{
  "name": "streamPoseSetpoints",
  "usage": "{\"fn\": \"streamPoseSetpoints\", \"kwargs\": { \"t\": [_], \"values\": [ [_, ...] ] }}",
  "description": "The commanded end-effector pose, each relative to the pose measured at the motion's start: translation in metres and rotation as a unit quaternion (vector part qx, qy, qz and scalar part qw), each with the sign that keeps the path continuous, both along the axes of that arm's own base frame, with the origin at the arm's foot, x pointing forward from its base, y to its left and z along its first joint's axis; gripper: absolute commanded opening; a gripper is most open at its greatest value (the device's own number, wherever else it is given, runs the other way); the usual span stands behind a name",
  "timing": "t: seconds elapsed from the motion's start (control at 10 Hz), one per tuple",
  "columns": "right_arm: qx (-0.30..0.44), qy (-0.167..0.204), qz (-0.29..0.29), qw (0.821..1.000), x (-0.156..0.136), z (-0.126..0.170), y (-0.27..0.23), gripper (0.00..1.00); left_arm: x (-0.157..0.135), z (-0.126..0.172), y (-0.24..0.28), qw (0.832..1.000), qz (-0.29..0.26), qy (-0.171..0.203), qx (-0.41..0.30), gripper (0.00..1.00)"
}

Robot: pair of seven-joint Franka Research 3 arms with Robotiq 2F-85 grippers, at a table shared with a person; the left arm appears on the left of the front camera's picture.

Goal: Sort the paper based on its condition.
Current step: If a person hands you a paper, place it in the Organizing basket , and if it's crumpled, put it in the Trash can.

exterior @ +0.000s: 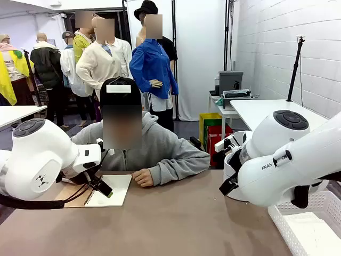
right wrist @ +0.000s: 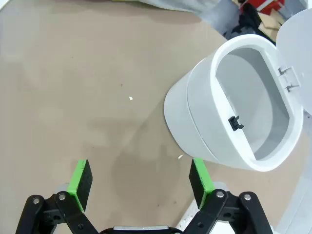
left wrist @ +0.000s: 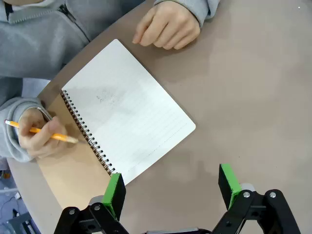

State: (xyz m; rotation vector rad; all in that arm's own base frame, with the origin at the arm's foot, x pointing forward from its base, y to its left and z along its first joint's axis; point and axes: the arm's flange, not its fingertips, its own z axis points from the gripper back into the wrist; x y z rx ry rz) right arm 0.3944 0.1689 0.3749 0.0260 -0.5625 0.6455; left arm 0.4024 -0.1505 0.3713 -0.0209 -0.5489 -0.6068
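Loose paper lies in the white basket at the right. A spiral notebook (left wrist: 126, 112) lies open at a blank white lined page, its brown cover (left wrist: 68, 170) folded out beside it. It also lies at the table's left in the front view as the notebook (exterior: 112, 189). My left gripper (left wrist: 170, 183) hovers open above the table at the notebook's near corner, with nothing between its green pads. My right gripper (right wrist: 141, 175) is open over bare table, next to a white bin (right wrist: 204, 126) whose lid is up.
A person sits at the far side, one hand (left wrist: 168, 27) resting by the notebook and the other holding a yellow pencil (left wrist: 48, 134) over the brown cover. A white slotted basket (exterior: 287, 224) stands at the table's near right corner.
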Motion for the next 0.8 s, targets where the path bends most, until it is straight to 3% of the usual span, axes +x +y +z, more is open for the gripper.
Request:
{"fn": "streamPoseSetpoints", "kwargs": {
  "t": [0.0, 0.7],
  "values": [
    [0.000, 0.000, 0.000, 1.000, 0.0000, -0.0001, 0.0000, 1.00, 0.0000, 0.0001, 0.0000, 1.000, 0.000, 0.000, 0.000, 1.00],
    [0.000, 0.000, 0.000, 1.000, 0.0000, -0.0001, 0.0000, 1.00, 0.0000, 0.0001, 0.0000, 1.000, 0.000, 0.000, 0.000, 1.00]
  ]
}}
